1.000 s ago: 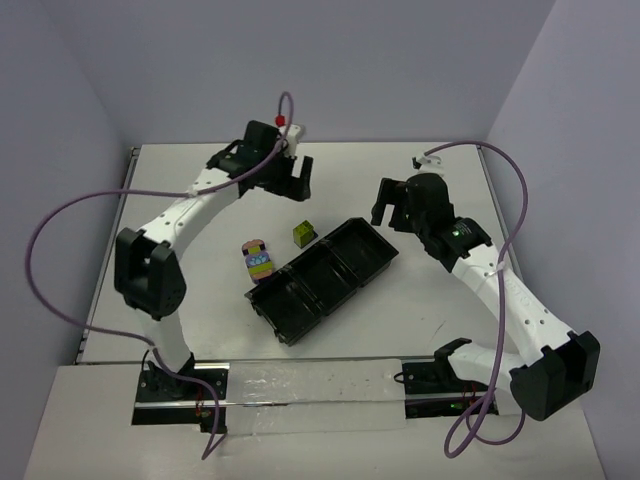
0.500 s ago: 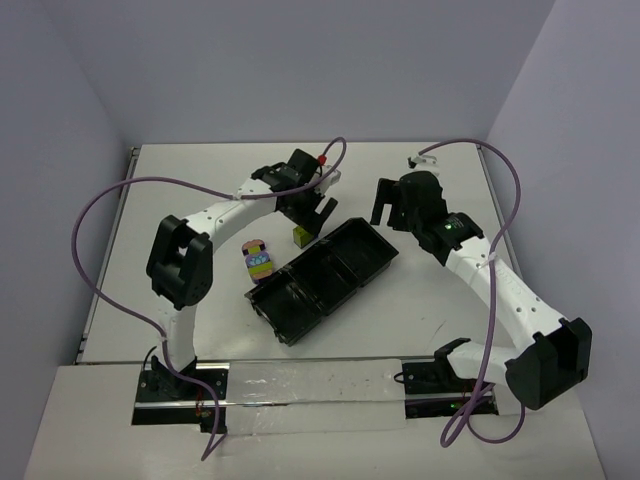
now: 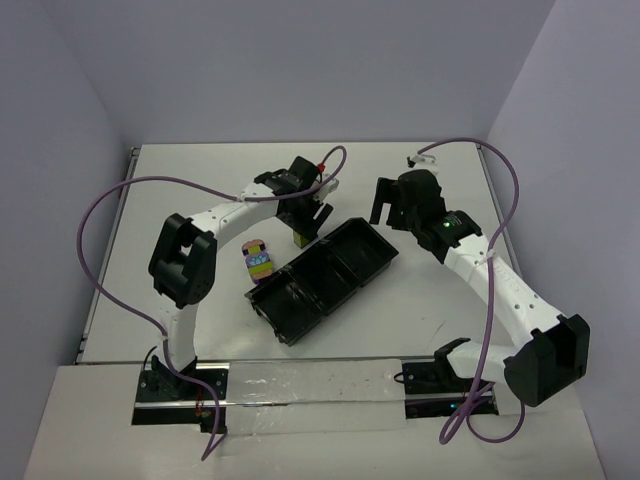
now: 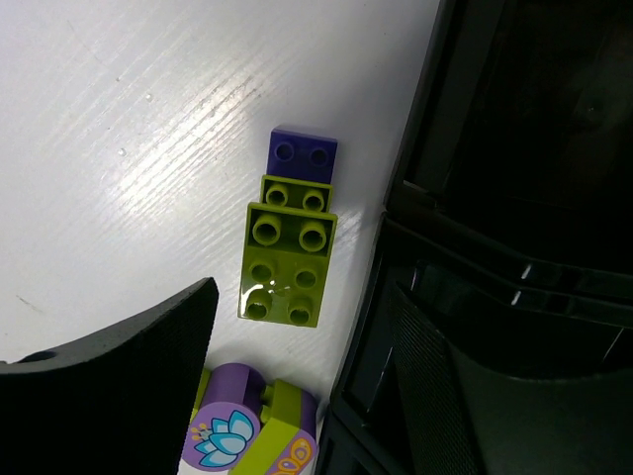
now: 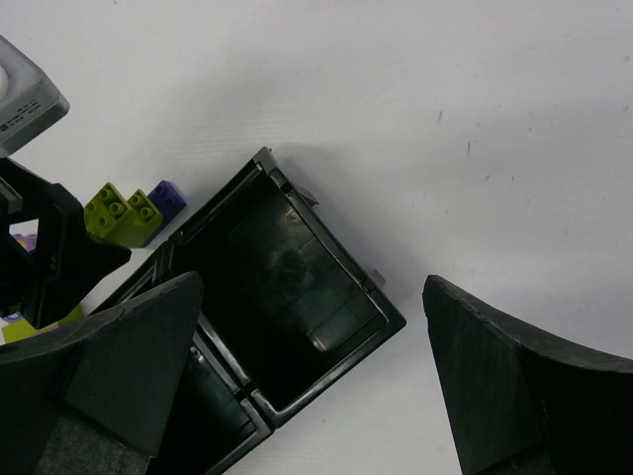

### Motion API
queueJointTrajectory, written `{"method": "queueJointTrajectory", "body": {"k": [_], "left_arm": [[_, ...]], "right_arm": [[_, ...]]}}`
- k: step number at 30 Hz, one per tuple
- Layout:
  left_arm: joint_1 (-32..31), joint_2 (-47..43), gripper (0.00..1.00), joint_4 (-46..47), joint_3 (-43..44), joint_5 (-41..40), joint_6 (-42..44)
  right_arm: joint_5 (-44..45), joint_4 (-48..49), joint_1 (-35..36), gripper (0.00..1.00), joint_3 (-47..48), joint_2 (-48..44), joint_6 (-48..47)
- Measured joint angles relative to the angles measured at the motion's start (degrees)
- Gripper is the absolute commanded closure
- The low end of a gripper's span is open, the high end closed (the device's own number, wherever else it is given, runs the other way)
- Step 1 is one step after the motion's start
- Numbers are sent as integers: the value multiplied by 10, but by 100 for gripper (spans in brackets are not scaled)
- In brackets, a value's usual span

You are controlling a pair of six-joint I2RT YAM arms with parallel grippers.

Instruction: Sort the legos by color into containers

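Observation:
A yellow-green lego (image 4: pixel 287 262) with a small purple lego (image 4: pixel 304 151) at its far end lies on the white table beside the black tray (image 3: pixel 372 268). In the top view the pair (image 3: pixel 299 239) sits at the tray's far left rim. A multicoloured block (image 3: pixel 259 259) of purple and yellow-green lies left of the tray and also shows in the left wrist view (image 4: pixel 252 435). My left gripper (image 3: pixel 310 222) is open just above the yellow-green lego. My right gripper (image 5: pixel 312 376) is open over the tray's far compartment (image 5: pixel 391 317). No legos show in the compartments.
Purple cables loop over both arms. The table's side walls stand close at the left and right (image 3: pixel 520 120). My left gripper (image 5: pixel 40 247) shows at the left edge of the right wrist view, next to the legos (image 5: pixel 124 216).
My left arm has swung from the back of the table toward the tray and now hangs over the yellow-green lego. My right arm has hardly moved.

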Motion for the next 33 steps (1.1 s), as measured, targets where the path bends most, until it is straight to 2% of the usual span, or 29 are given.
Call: {"method": "queueJointTrajectory", "body": {"k": [6,12,18,23,26,27,33], "left_arm": [[0,1,36,7,-5,-3,-1],[0,1,33,13,-12,-4,-2],[0,1,38,15,-19,-4,-2],[0,1,59,20,-20,-5,-3],[0,1,96,25,-20,-8,-5],[0,1,99,26,-20,-10,-6],[0,1,100,27,-20,-33,-17]], "right_arm": [[2,-5,0,0,1,0,2],[4,-14,0,0,1,0,6],[4,-17,0,0,2,0,9],[9,-23,0,0,6,0,11],[12,-25,0,0,10,0,13],[12,-26,0,0,10,0,13],[13,-28,0,0,13,0,13]]}}
